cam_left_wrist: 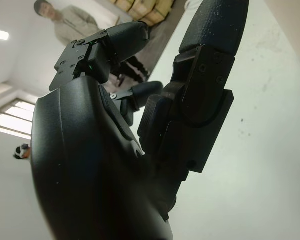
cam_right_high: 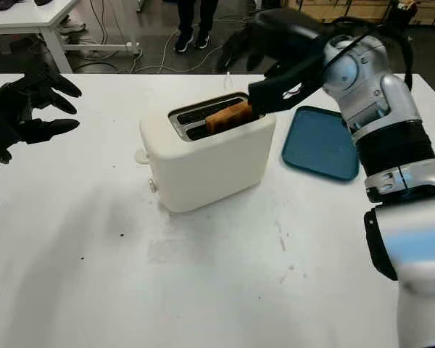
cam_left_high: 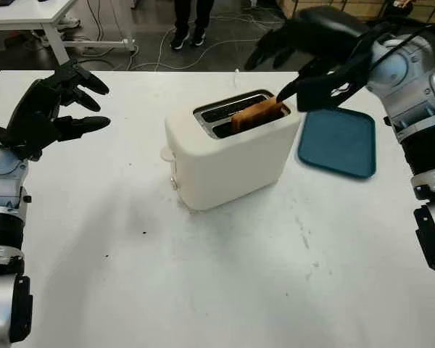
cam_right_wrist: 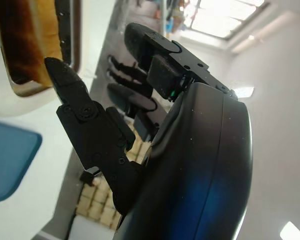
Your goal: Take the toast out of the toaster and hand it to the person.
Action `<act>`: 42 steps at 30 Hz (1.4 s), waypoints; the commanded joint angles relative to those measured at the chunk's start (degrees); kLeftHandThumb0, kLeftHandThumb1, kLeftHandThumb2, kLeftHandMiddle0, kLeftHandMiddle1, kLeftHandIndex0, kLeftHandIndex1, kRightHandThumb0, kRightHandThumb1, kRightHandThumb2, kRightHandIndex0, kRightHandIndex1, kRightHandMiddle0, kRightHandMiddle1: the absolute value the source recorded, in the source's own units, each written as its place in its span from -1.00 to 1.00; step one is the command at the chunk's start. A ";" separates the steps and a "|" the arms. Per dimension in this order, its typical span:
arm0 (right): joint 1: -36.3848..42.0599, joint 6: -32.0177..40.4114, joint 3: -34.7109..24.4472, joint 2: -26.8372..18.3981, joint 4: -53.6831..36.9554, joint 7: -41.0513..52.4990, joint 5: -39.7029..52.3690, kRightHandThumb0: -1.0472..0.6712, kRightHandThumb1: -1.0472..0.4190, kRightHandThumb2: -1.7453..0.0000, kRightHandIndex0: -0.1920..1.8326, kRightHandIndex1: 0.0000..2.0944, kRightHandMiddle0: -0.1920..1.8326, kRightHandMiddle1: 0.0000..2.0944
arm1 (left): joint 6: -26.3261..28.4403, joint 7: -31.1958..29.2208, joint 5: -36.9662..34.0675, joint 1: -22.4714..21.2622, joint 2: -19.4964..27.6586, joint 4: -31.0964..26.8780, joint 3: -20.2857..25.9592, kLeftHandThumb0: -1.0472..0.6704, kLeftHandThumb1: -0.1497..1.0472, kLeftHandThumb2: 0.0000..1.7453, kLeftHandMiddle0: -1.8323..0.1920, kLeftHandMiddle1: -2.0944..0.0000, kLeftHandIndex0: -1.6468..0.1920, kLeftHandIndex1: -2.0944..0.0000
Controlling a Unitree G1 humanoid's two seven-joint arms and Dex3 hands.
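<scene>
The toast (cam_left_high: 258, 114) sits in the near slot of the cream toaster (cam_left_high: 228, 148) at centre frame, not yet lifted. The robot's right hand (cam_left_high: 304, 54), reaching in from the upper right, holds nothing: its fingers are spread, one tip just beside the slice's right end. The left hand (cam_left_high: 47, 109) hovers at the left edge, fingers splayed and empty. Pulling the slice and passing it over both remain to be done. A teal tray (cam_left_high: 338, 142) lies right of the toaster on the scuffed white table (cam_left_high: 203, 275). A person's legs (cam_left_high: 188, 18) stand at top centre among floor cables.
</scene>
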 commanded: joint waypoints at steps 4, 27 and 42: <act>-2.24 -1.88 1.07 1.31 2.34 -1.50 -1.41 -0.24 -0.41 1.00 -0.09 -0.18 0.14 -0.97 | 0.52 0.03 -0.61 -0.20 0.11 -0.41 0.22 -1.00 0.78 -0.99 0.58 -0.44 0.60 -0.37; -3.64 -4.85 1.35 2.80 7.64 1.98 -0.02 -0.26 -0.44 0.99 -0.09 -0.39 0.18 -0.98 | -0.21 0.09 -0.41 -0.57 0.45 0.16 0.18 -1.00 0.79 -0.99 0.60 -0.46 0.62 -0.39; -3.90 -3.64 3.80 3.36 8.98 1.10 -3.39 -0.35 -0.47 1.00 -0.15 0.22 0.15 -0.99 | -0.17 0.98 0.40 -0.20 0.55 -0.34 -0.03 -1.00 0.79 -0.97 0.60 -0.47 0.62 -0.40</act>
